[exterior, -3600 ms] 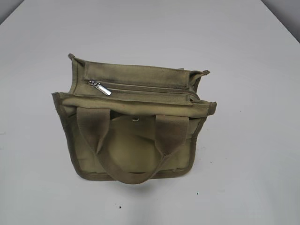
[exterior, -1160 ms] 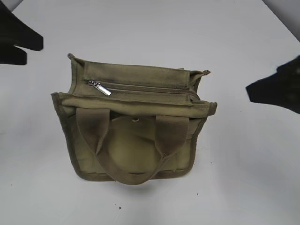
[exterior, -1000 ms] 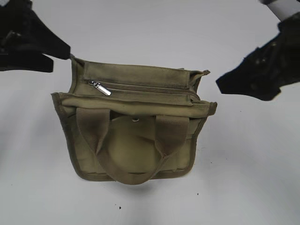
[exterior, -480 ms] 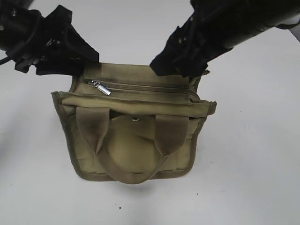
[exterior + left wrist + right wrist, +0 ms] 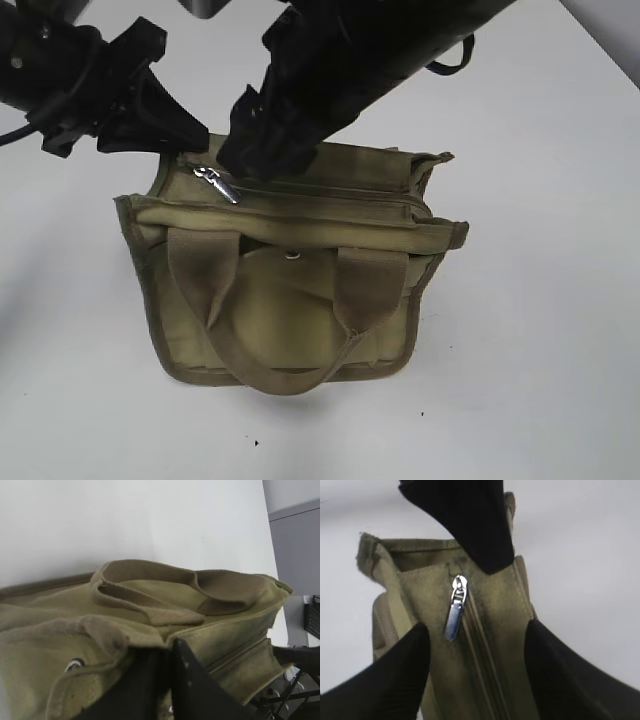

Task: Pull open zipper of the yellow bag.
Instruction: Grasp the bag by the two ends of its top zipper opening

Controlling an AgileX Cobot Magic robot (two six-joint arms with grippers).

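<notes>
The yellow bag [image 5: 290, 310] stands on the white table, its two webbing handles towards the camera. The zipper [image 5: 340, 193] runs along its top, and the silver pull tab [image 5: 215, 184] lies at the left end. My left gripper [image 5: 192, 142] is at the bag's back left corner. In the left wrist view its fingers [image 5: 195, 680] are pressed together on the bag's rim fabric [image 5: 150, 640]. My right gripper [image 5: 265, 165] reaches across from the right and hovers open over the zipper. The pull tab [image 5: 455, 611] lies just ahead of its spread fingers [image 5: 395, 680], untouched.
A round silver snap stud [image 5: 291, 254] sits on the bag's front panel between the handles [image 5: 270, 370]. White table [image 5: 540, 330] surrounds the bag. The left gripper's black finger [image 5: 470, 525] shows just beyond the pull tab in the right wrist view.
Both arms came in over the bag. The left jaws closed on the back left corner. The right gripper slid left along the zipper toward the pull tab. The bag shifted slightly.
</notes>
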